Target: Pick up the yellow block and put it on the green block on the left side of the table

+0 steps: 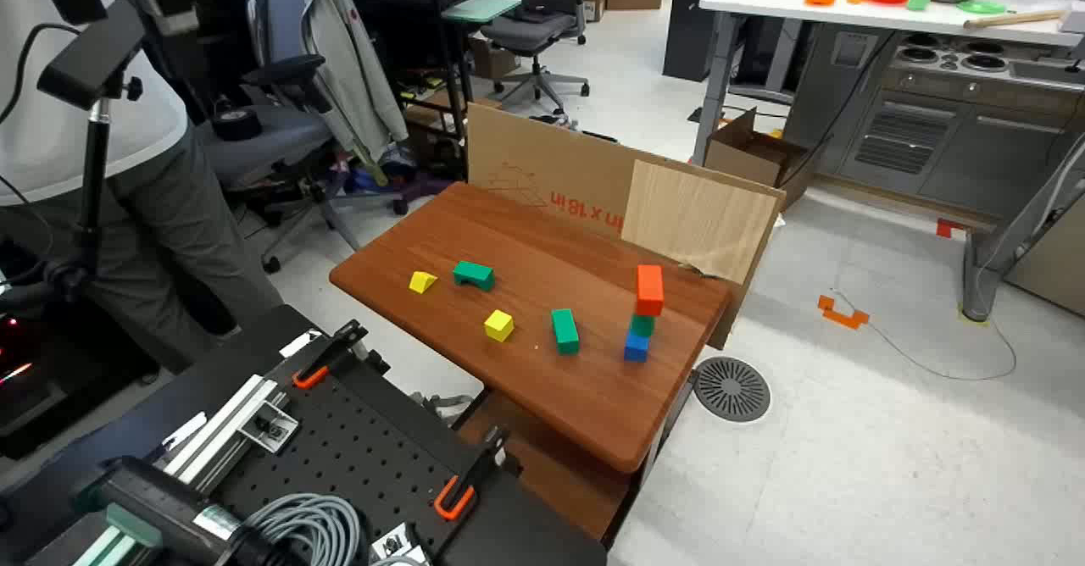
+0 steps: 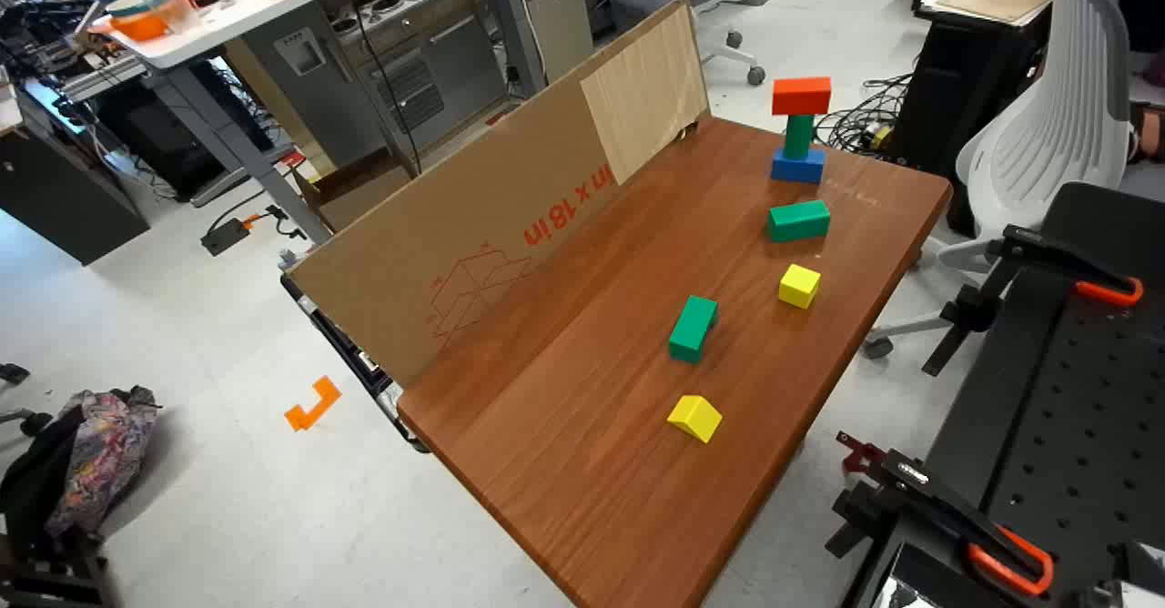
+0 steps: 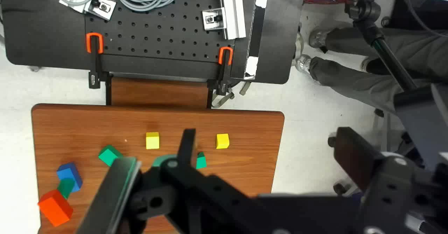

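Note:
The reddish-brown table (image 1: 398, 248) bears two yellow blocks: a cube (image 1: 498, 325) and a wedge (image 1: 422, 281). Both also show in an exterior view, the cube (image 2: 799, 286) nearer the stack than the wedge (image 2: 694, 418). A green arched block (image 1: 474, 275) lies by the wedge, and a green rectangular block (image 1: 565, 331) lies between the cube and the stack. In the wrist view my gripper (image 3: 267, 131) is open and empty, high above the table. The wedge (image 3: 222, 141) appears between its fingers, and one finger partly hides the arched block (image 3: 201, 161).
A stack at one table end has a blue block (image 2: 798, 166), an upright green block (image 2: 798, 136) and a red-orange block (image 2: 801, 96) on top. A cardboard panel (image 1: 542, 159) stands along one long edge. A black workbench with clamps (image 3: 157, 64) adjoins the opposite side.

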Motion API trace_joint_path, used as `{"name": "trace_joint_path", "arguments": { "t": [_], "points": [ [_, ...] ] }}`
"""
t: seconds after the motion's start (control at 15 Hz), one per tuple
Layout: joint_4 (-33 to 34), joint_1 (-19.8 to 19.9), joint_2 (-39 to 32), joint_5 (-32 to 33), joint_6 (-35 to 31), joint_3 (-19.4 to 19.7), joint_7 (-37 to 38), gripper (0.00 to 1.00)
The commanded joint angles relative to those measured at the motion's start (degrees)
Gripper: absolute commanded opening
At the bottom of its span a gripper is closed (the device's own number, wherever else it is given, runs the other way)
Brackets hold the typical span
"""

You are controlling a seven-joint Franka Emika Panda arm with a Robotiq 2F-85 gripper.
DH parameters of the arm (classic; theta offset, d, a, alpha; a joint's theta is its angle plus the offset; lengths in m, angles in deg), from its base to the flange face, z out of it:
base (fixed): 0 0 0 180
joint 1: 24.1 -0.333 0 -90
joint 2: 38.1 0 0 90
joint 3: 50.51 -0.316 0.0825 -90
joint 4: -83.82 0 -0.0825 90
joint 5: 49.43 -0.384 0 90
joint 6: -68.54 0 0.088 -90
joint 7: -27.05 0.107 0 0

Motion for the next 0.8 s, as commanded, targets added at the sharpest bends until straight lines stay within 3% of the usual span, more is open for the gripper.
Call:
{"name": "trace_joint_path", "arguments": {
  "t": [0.0,0.53,0.73],
  "points": [
    [0.2,1.07,-0.12,-0.48,0.17,-0.74,-0.58,1.0],
    [0.29,1.07,-0.11,-0.48,0.17,-0.74,-0.58,1.0],
    [-3.56,2.65,-0.86,-0.32,-9.2,-1.47,0.99,1.0]
  ]
}}
